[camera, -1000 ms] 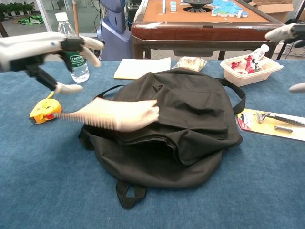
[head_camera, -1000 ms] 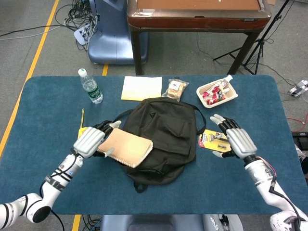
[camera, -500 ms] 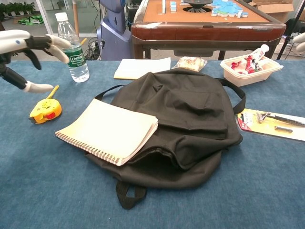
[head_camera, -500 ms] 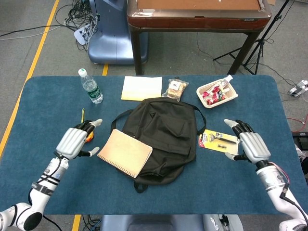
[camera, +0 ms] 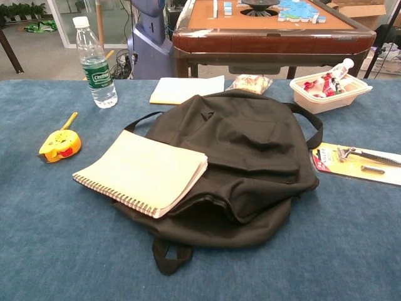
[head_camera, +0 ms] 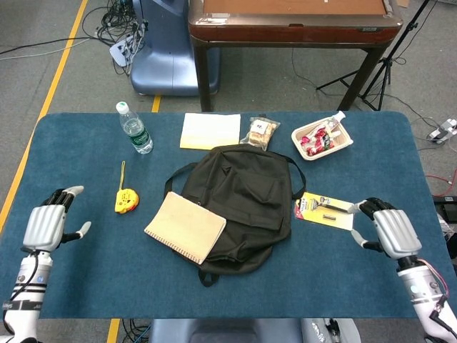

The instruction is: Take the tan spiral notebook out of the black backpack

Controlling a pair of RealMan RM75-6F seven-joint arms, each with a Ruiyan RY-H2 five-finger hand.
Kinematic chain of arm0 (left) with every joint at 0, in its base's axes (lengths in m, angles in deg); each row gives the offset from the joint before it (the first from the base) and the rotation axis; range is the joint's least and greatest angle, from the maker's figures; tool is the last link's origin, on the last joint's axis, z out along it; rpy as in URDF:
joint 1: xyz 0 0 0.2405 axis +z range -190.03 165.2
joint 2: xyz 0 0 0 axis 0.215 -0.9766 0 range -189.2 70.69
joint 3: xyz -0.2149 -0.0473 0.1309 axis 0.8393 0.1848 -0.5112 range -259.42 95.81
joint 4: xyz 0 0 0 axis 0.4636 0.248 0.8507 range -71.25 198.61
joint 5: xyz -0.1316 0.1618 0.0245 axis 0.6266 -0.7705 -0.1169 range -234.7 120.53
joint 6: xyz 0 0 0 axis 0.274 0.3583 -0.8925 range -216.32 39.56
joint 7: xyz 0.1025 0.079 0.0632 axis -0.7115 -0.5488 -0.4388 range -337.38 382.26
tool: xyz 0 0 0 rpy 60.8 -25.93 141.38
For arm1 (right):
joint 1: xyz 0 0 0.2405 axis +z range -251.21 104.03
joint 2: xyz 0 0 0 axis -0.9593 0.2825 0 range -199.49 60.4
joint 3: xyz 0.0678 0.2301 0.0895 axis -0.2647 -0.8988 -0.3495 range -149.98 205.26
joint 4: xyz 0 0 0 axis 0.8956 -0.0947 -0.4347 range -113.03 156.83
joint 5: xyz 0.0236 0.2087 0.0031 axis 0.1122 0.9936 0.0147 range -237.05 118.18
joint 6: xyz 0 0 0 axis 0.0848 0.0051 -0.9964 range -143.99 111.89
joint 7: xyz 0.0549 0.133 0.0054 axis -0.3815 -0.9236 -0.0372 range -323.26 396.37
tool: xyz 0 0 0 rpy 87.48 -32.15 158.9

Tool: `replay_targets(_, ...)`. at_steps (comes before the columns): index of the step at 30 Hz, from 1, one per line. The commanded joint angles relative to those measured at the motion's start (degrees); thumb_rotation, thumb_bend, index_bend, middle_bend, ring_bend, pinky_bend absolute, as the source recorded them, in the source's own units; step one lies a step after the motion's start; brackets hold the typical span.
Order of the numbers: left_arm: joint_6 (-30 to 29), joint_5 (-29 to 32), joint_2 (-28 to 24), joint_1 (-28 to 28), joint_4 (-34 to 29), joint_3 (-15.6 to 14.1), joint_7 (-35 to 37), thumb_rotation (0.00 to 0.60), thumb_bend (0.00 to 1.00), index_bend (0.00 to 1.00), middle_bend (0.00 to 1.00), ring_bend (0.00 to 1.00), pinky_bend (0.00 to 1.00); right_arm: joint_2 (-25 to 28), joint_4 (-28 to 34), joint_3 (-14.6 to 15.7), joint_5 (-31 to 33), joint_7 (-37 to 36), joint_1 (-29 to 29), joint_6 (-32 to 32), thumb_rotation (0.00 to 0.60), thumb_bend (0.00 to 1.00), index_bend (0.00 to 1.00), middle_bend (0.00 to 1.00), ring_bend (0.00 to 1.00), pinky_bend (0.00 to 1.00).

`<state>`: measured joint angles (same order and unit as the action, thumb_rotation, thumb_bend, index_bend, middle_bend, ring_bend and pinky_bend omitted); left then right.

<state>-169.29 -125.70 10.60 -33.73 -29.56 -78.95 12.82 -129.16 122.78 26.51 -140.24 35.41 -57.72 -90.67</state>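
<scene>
The tan spiral notebook [head_camera: 186,227] [camera: 143,172] lies flat, half on the black backpack [head_camera: 239,200] [camera: 244,150] and half on the blue table, its spiral edge toward me. My left hand [head_camera: 48,224] hovers far left near the table edge, fingers apart and empty. Off at the right of the table, my right hand [head_camera: 389,230] is also empty with its fingers spread. Neither hand shows in the chest view.
A yellow tape measure [head_camera: 126,201] [camera: 59,143] lies left of the notebook. A water bottle [head_camera: 134,128] [camera: 95,64], a yellow pad [head_camera: 211,131], a snack bag [head_camera: 260,131] and a food tray [head_camera: 321,139] sit behind the backpack. A razor pack [head_camera: 325,209] [camera: 357,162] lies at its right.
My left hand let go of the notebook, which now lies still, and drew back far to the left. My right hand pulled away to the right. Both left the chest view.
</scene>
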Motion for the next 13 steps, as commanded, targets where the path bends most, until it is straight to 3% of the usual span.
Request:
replay_targets(1, -2.7, -2.8, -0.5, 3.1, 0.3, -2.0, 0.2, 0.6, 0.21, 0.2, 0.2, 0.15, 0.29, -0.8, -0.3, 0.8, -0.8, 0.5, -2.0, -2.0, 0.6, 0.32, 0.4, 0.39, 0.24, 0.35)
replay_targets(13, -7.1, -9.9, -1.2, 8.4, -2.5, -4.8, -2.1, 0.6, 0.21, 0.21, 0.2, 0.16, 0.28, -1.4, 0.1, 1.2, -2.7, -0.5, -4.2, -3.3, 0.6, 0.32, 0.43, 0.39, 0.25, 0.37)
